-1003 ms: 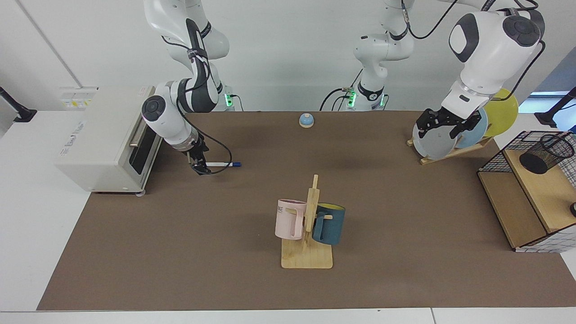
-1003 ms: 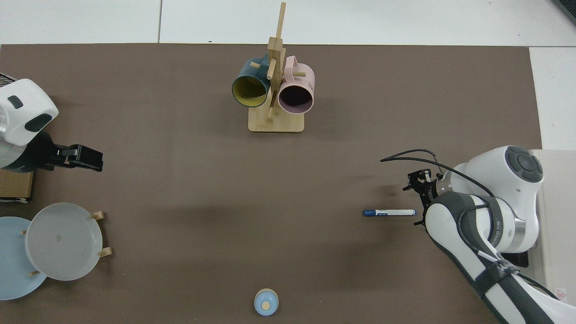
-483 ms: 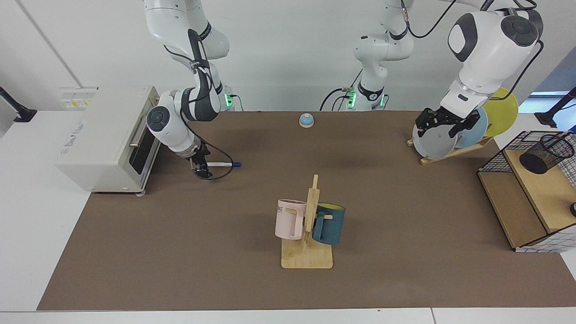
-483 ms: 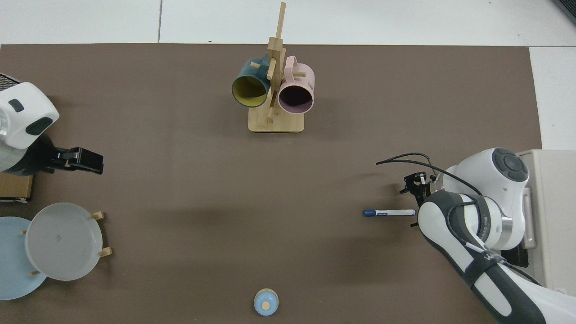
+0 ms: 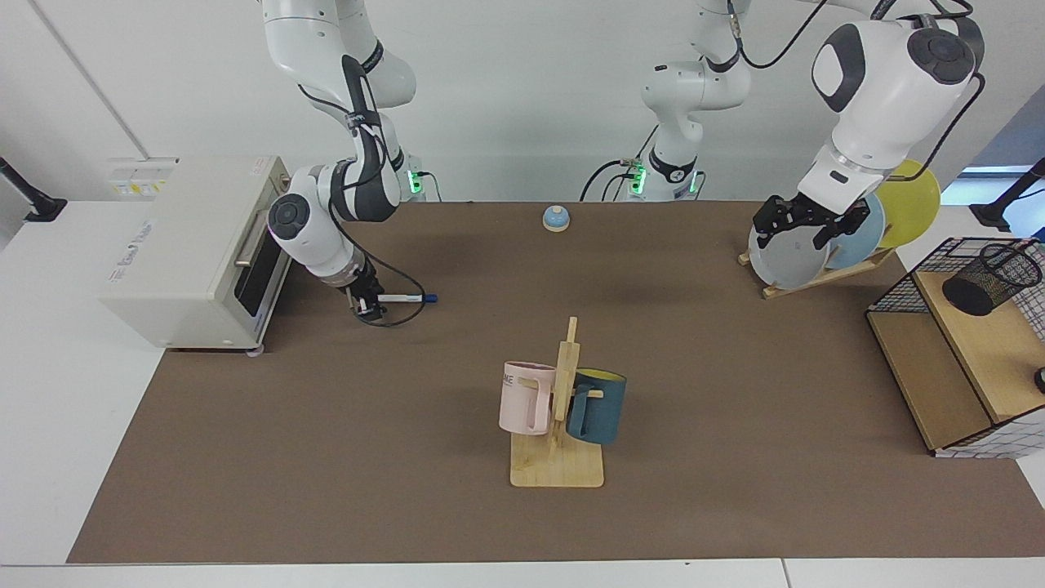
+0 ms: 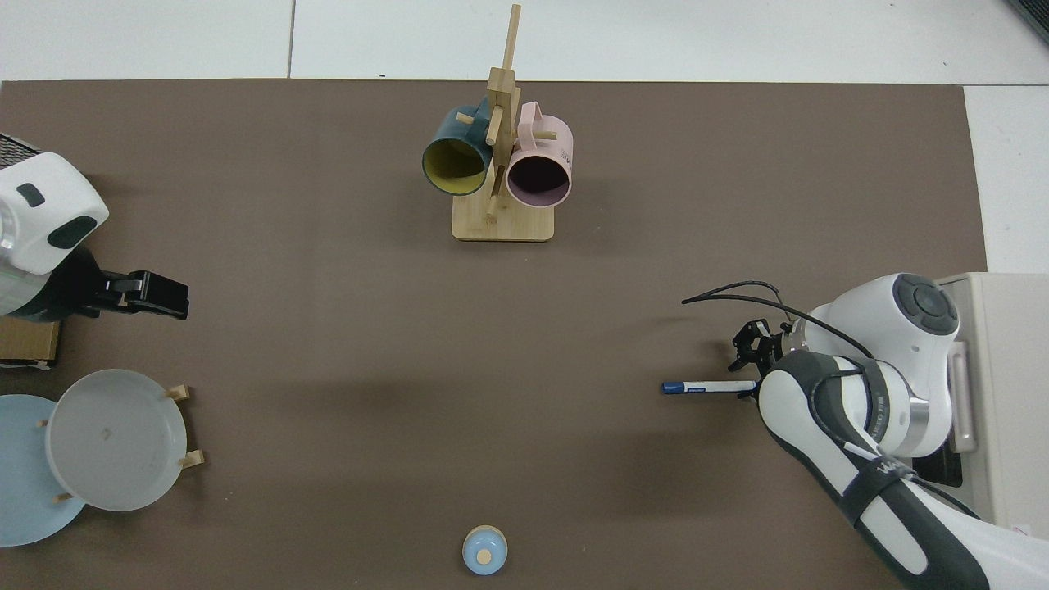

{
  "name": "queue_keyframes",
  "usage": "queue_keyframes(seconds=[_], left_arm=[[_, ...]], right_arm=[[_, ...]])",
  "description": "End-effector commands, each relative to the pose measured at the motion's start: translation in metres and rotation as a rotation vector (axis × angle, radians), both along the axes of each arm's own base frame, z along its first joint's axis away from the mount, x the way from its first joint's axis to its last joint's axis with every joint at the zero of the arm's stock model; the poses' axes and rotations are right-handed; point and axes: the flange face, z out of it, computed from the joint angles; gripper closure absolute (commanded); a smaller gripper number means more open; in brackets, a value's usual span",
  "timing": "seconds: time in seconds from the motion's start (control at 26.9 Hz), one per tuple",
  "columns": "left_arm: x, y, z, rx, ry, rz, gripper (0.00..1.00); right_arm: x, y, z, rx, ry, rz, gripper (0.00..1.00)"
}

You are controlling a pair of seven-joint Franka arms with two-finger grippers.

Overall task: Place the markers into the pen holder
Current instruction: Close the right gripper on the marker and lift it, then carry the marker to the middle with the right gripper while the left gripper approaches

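Note:
The marker point(image 5: 404, 298) point(image 6: 709, 386), white with a blue cap, lies flat on the brown mat beside the oven. My right gripper point(image 5: 367, 306) point(image 6: 752, 385) is low at its tail end, largely hidden behind its own wrist. The pen holder point(image 5: 992, 278), a black mesh cup, leans tilted on the wooden shelf at the facing view's far right; the top view does not include it. My left gripper point(image 5: 804, 233) point(image 6: 176, 297) hangs open above the mat in front of the grey plate, holding nothing.
A white toaster oven point(image 5: 188, 245) stands close behind the right arm. A wooden mug rack point(image 5: 559, 469) with a pink and a dark blue mug is mid-table. A plate rack point(image 5: 816, 278), a blue bell point(image 5: 556, 218) and a black wire frame point(image 5: 898, 286) lie toward the edges.
The right arm's wrist has dipped slightly while its gripper stays at the marker's tail. The marker has not moved. The left gripper has stayed at the same height.

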Motion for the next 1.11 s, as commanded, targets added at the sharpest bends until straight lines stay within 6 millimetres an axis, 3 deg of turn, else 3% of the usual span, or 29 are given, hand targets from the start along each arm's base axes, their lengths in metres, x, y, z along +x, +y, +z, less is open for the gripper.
queue_keyframes(seconds=[0.0,0.11,0.22,0.45,0.71,0.89,1.08], left_arm=[[-0.008,0.001,-0.001,0.017,-0.015,0.011,0.0],[-0.008,-0.001,-0.001,0.017,-0.015,0.008,0.0],[-0.009,-0.002,-0.001,0.016,-0.012,-0.001,0.0],[-0.007,-0.004,0.001,0.014,-0.016,-0.033,0.0],[-0.007,-0.022,0.006,0.005,-0.025,-0.207,0.0],[-0.008,-0.049,0.017,0.006,-0.045,-0.265,0.0],[-0.01,-0.085,0.035,0.002,-0.087,-0.489,0.0]], right_arm=[[-0.003,0.002,-0.005,0.023,-0.006,0.035,1.0],[-0.001,0.003,-0.001,0.028,-0.002,0.043,1.0],[0.009,0.007,0.021,0.043,0.017,0.059,1.0],[0.03,0.025,0.101,0.155,0.073,0.062,1.0],[0.031,0.046,0.191,0.285,-0.003,0.039,1.0],[0.029,0.094,0.243,0.335,-0.066,0.034,1.0],[0.028,0.143,0.271,0.401,-0.068,-0.036,1.0]])
